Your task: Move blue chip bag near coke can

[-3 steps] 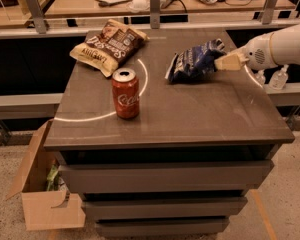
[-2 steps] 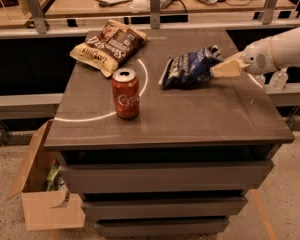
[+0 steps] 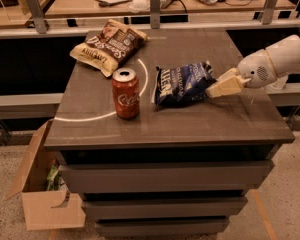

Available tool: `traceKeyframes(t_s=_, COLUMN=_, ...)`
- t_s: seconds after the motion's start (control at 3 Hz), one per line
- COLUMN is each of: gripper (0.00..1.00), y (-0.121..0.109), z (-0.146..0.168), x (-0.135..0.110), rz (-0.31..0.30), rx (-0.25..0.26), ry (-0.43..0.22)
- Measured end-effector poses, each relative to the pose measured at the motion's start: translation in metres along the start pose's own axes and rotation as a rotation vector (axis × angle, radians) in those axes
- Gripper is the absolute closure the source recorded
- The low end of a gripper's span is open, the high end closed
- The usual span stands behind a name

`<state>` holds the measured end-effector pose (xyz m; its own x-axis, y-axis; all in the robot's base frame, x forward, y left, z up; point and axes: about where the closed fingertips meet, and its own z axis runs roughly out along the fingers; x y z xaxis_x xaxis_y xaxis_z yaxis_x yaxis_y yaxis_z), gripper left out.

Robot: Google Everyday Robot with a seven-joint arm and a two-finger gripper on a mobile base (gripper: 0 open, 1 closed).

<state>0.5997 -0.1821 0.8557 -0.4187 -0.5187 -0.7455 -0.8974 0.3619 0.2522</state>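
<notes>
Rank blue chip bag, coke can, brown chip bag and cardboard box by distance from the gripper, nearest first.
From the gripper, at the table right side:
1. Blue chip bag, at its tip.
2. Coke can, left of that bag.
3. Brown chip bag, back left.
4. Cardboard box, floor, left.

The worktop (image 3: pixel 200 124) is a dark grey-brown slab seen from its front edge, with a thin white arc (image 3: pixel 87 118) curving across its left half; three things rest on it. The coke can (image 3: pixel 126 93) stands upright towards the front left, over the line of the arc (silver top up); the blue chip bag (image 3: pixel 182 83) lies flat just to the right of the can, near it but apart, about the middle of the slab; a brown-and-tan chip bag (image 3: pixel 109 45) lies flat at the rear left, behind the can. The gripper (image 3: pixel 217 88) sits low over the worktop's right side, at the right end of the blue chip bag.
</notes>
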Motion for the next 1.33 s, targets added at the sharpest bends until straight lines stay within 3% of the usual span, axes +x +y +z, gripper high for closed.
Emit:
traceKeyframes(t_s=1.0, gripper=1.00, y=0.028, z=0.026, x=-0.024, rz=-0.045, rx=0.034, ry=-0.115)
traceKeyframes(t_s=1.33, gripper=0.82, y=0.035, z=0.034, x=-0.025, rz=-0.023, rx=0.024, ry=-0.129)
